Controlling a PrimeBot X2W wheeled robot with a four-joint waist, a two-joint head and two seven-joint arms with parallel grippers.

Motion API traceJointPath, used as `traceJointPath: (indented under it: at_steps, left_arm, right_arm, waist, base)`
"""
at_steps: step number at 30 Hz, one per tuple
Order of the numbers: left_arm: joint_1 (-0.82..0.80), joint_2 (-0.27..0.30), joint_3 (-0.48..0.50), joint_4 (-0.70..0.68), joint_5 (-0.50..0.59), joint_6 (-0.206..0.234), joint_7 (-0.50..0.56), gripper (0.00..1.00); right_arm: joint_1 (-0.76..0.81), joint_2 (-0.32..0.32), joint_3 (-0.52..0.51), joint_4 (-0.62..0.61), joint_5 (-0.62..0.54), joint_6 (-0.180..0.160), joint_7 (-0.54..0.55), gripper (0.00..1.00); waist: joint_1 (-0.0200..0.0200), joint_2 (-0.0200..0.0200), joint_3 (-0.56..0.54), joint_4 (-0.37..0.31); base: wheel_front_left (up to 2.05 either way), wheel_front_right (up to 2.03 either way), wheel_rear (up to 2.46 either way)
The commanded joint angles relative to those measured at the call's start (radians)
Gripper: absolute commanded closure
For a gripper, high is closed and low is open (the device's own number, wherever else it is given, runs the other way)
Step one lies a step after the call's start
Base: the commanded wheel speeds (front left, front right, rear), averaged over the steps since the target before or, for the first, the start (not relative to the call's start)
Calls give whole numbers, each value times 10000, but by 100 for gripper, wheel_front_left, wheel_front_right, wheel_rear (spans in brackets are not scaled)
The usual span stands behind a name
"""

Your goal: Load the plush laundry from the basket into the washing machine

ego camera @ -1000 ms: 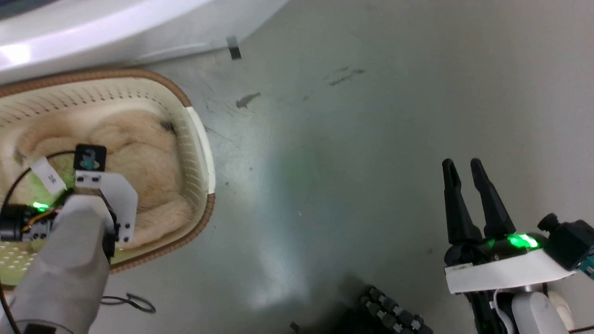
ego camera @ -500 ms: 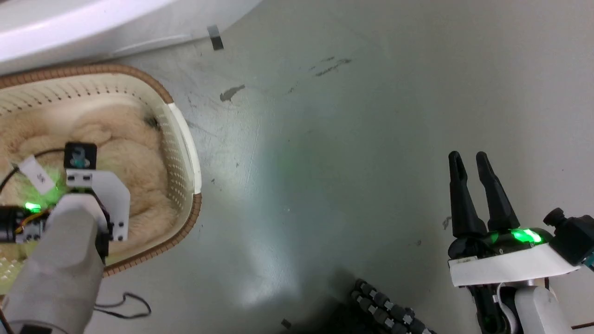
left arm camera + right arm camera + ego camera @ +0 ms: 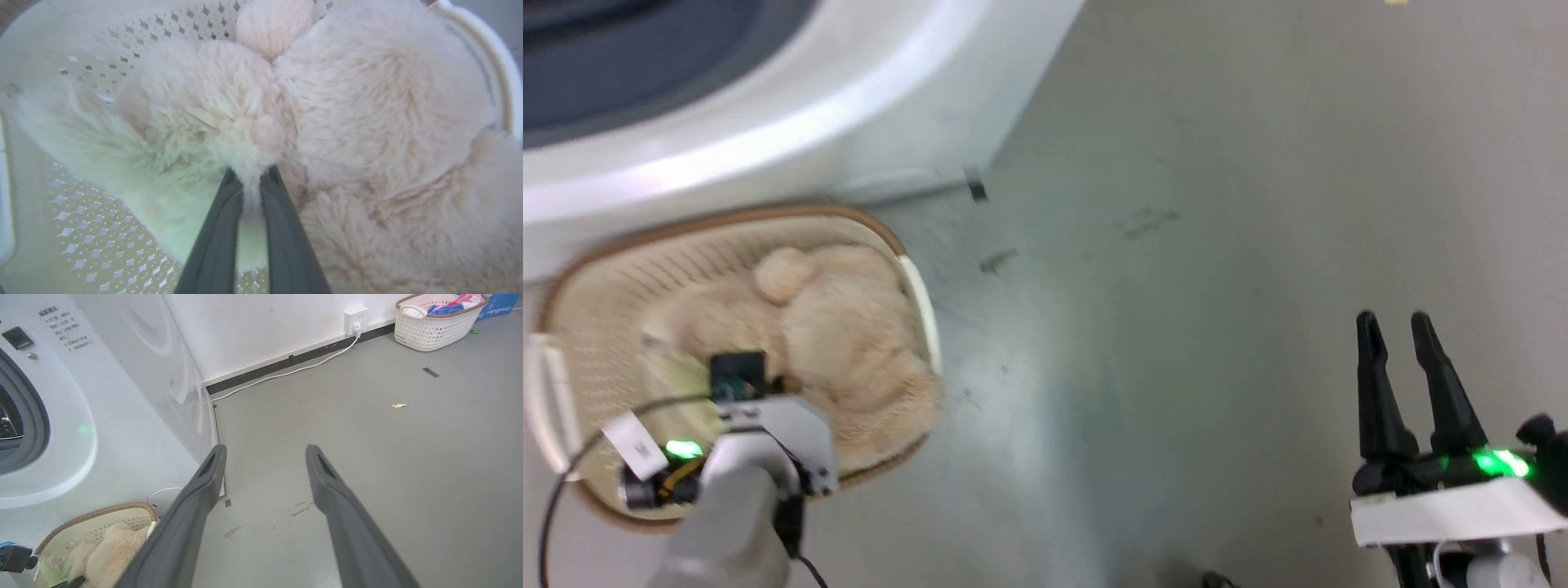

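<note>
The plush laundry (image 3: pixel 367 102) lies inside the basket (image 3: pixel 727 219), its cream, long-pile lobes heaped against the basket's right wall. One small round lobe sits at the far end. In the blurred head view the pile seems to bulge over the basket's near-right rim, though I cannot be sure of that. To the plush's left, the basket's perforated bottom and side show bare.

The left tool (image 3: pixel 251 173) reaches down into the basket from its near side and is clenched on a tuft of the plush. Its two dark fingers (image 3: pixel 216 237) are drawn nearly together, with pale fur squeezed up between them.

The washing machine (image 3: pixel 768 122) stands just behind the basket, its white front curving above the brown rim and the grey door seal visible at its opening.

The right tool (image 3: pixel 1393 320) is well apart from the basket, off to its right above the grey floor (image 3: pixel 1176 327). It is released, fingers spread with nothing between them.

Far beyond the basket, by the wall, a second basket (image 3: pixel 437 326) holds coloured clothes. Near it, a white cable (image 3: pixel 286 373) runs along the skirting from a wall socket (image 3: pixel 356 314).
</note>
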Motion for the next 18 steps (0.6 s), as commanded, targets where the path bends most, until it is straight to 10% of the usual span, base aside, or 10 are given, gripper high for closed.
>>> traceJointPath:
  at_steps: [1, 18]
  left_arm:
    - [173, -32, 23, -109, -31, -63, -169, 100]
    - [4878, -1074, 915, -6229, 1389, -125, -506, 100]
  right_arm:
    - [140, -49, -10, -79, -111, 8, -42, 0]
    - [1669, -248, -899, -536, -1836, 8, -42, 0]
  waist:
    - [1, -1, -980, 666]
    - [1, -1, -4717, 2197]
  base:
    - [0, 0, 0]
    - [0, 0, 0]
